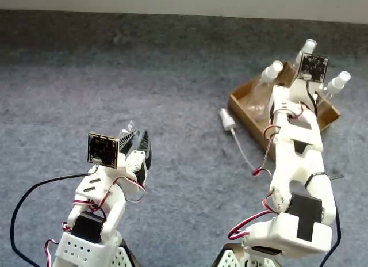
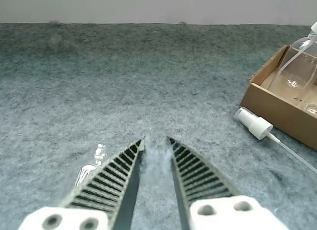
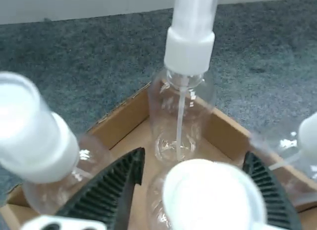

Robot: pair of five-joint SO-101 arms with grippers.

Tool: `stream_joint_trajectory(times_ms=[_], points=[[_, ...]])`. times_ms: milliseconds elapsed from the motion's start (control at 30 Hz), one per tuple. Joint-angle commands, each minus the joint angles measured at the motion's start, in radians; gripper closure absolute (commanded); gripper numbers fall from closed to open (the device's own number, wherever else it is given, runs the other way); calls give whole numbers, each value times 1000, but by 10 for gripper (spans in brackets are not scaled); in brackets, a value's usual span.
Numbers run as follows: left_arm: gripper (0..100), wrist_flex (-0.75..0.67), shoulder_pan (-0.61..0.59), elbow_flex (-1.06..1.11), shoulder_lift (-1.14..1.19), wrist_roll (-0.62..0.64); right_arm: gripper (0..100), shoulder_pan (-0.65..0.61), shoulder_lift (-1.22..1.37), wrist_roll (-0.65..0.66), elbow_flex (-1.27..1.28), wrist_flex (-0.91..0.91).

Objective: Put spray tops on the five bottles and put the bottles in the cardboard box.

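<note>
The cardboard box (image 1: 248, 106) lies at the far right on the carpet. My right gripper (image 3: 193, 155) hangs over it, open, its jaws on either side of a capped clear bottle (image 3: 210, 198) standing in the box, with a gap showing at one finger (image 3: 116, 188). Around it stand three other bottles with white spray tops (image 1: 272, 69) (image 1: 309, 47) (image 1: 338, 81). A loose spray top (image 1: 227, 121) with its long tube lies on the carpet just left of the box. My left gripper (image 2: 156, 140) is low over the carpet, slightly open and holding nothing. An uncapped clear bottle (image 2: 90, 164) lies beside its finger.
Grey carpet (image 1: 172, 77) covers the whole table. The near wall of the box (image 2: 270, 108) stands to the right of the left gripper, with the loose spray top (image 2: 252, 122) in front of it. The right arm (image 1: 296, 152) stretches along the right side towards the box.
</note>
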Motion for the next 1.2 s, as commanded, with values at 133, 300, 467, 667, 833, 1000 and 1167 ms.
stream_joint_trajectory(times_ms=[133,300,467,667,833,1000,1167], points=[[958,2,-5,16,-4,5,726,-10,-62,5,-131,87],[958,2,-5,16,-4,5,727,-12,-62,3,-214,165],[958,2,-5,16,-4,5,727,-12,-62,3,-312,254],[958,2,-5,16,-4,5,727,-12,-62,3,-400,317],[958,2,-5,16,-4,5,727,-12,-62,3,-510,410],[958,2,-5,16,-4,5,727,-12,-62,3,-599,484],[958,2,-12,16,-5,5,727,-12,-64,3,-697,591]])
